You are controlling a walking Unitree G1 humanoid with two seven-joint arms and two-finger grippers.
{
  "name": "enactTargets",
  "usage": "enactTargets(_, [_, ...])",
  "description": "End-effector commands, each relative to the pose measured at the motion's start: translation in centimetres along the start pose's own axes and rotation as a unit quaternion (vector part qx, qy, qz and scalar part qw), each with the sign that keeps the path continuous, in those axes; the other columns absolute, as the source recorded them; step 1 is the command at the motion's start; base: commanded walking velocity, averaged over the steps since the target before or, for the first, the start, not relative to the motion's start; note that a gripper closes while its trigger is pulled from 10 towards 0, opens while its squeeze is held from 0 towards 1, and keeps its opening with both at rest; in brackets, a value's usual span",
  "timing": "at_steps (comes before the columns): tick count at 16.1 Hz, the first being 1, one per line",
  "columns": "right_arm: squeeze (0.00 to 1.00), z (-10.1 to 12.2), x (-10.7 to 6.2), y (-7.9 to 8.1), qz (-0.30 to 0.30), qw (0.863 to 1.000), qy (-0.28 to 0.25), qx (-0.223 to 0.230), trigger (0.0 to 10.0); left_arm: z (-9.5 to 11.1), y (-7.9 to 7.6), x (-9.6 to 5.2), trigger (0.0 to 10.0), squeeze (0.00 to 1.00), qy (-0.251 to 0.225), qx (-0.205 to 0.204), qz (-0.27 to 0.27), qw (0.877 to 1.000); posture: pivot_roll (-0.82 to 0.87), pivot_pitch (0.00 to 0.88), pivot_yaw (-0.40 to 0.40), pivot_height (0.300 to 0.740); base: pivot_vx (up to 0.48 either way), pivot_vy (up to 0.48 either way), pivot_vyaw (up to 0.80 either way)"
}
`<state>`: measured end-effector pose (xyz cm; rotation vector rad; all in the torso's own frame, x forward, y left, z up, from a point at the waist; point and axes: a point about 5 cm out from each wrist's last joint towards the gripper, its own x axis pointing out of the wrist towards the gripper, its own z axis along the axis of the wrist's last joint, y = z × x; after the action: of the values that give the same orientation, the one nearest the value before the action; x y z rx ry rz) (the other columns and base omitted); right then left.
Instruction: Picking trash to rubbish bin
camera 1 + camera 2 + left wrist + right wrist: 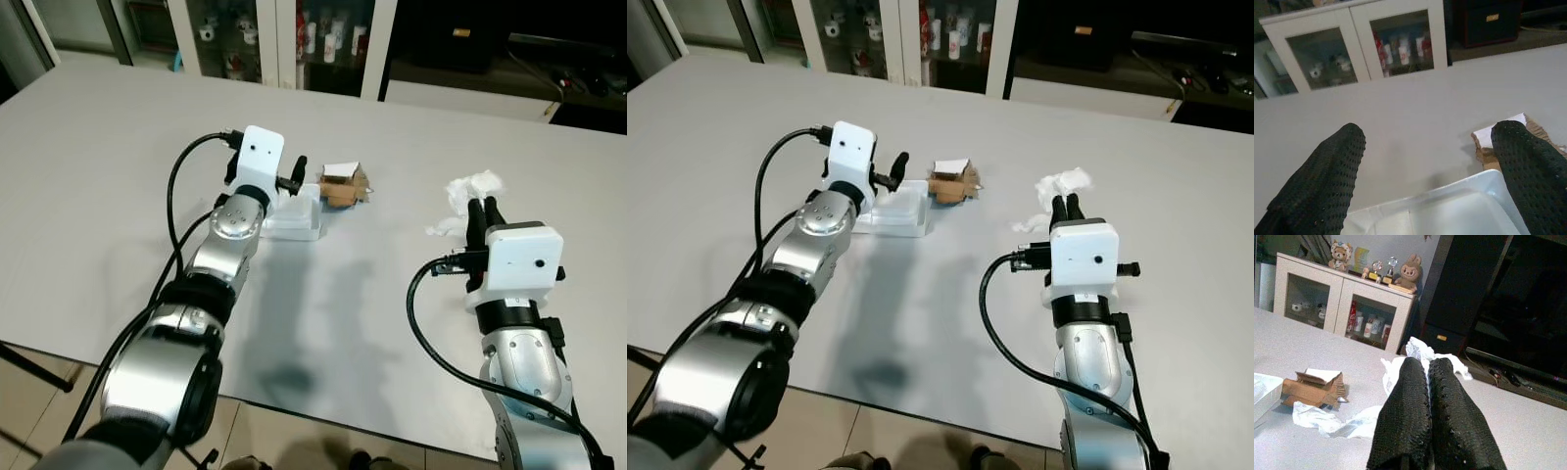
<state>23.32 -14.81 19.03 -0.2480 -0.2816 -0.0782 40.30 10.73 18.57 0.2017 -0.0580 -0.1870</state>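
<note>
- Left eye view: the left end effector (297, 178) hangs over the white plastic tray (294, 217) on the table (118, 147), with the torn cardboard box (345, 185) just beyond its tip. The right end effector (485, 214) is raised, the crumpled white tissue (473, 189) pinched between its fingertips. No rubbish bin can be made out, so the step in hand looks like the first pick.
- Right eye view: the same layout; tray and box sit touching or nearly so.
- Left wrist view: the left fingers (1327, 176) are spread wide, the tray's far edge between them and the box by one fingertip. The next move likely calls for lowering and closing on the tray rim.
- Right wrist view: the right fingers (1405, 421) are pressed together, holding the tissue between their tips. They would need to part to release it.
</note>
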Motion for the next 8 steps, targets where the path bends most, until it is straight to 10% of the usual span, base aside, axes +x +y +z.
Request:
enactTargets(1, [0.0, 0.2, -0.2, -0.1, -0.003, 1.0, 0.001, 0.0, 10.0, 0.2, 0.0, 0.2, 10.0, 0.0, 0.0, -0.005, 0.009, 1.0, 0.07, 0.149, -0.01, 0.74, 0.0, 0.0, 0.0])
enactTargets(8, [0.0, 0.3, -1.9, -0.3, -0.008, 1.0, 0.025, -0.002, 10.0, -2.4, 0.0, -0.2, 10.0, 0.0, 0.059, 0.023, 0.023, 0.998, -0.02, 0.246, -0.025, 0.74, 0.0, 0.0, 0.0])
